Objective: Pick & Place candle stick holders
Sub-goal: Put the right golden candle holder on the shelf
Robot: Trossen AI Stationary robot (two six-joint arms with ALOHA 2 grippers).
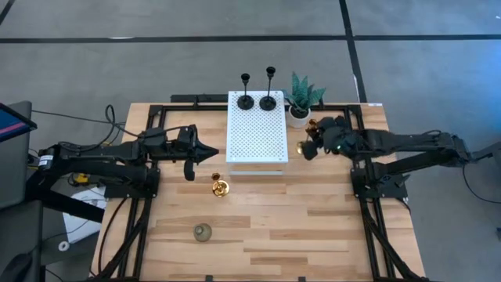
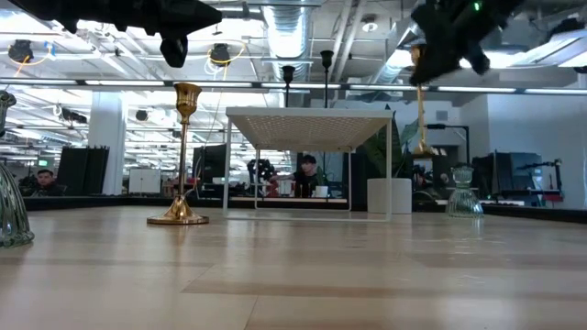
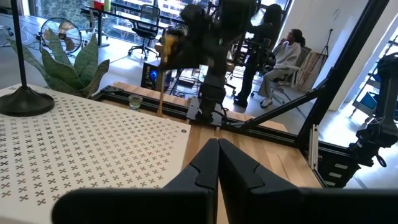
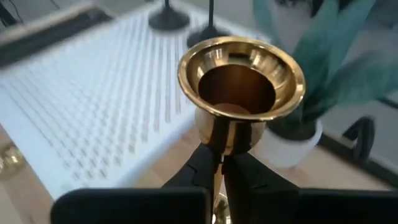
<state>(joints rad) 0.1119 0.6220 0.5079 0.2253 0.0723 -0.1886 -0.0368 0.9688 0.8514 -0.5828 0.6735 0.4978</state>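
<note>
- On the table in the high view, you are seeing two black holders [image 1: 257,100] standing on the white perforated stand [image 1: 256,145], so two of the six are looking placed. One gold holder [image 1: 220,187] is standing on the wood just off the stand's near left corner, and a pale-green holder [image 1: 203,232] is sitting well apart, nearer the front edge. The right gripper [image 1: 311,145] is working just beside the stand's right edge, below the potted plant [image 1: 300,100]; the left gripper [image 1: 210,153] is waiting left of the stand.
- In the low view, you are seeing the second gold holder [image 2: 421,101] hanging clear of the table under the right gripper. Another green holder [image 2: 463,192] is standing on the wood at the right.
- In the left wrist view, you are seeing the left fingers [image 3: 205,163] pressed together on nothing.
- In the right wrist view, you are seeing the right fingers [image 4: 199,168] clamping the gold holder's stem below its cup, near the stand.
- As a judgement, you are one-third through: this gold holder is awaiting placement, and three more are awaiting pickup.
</note>
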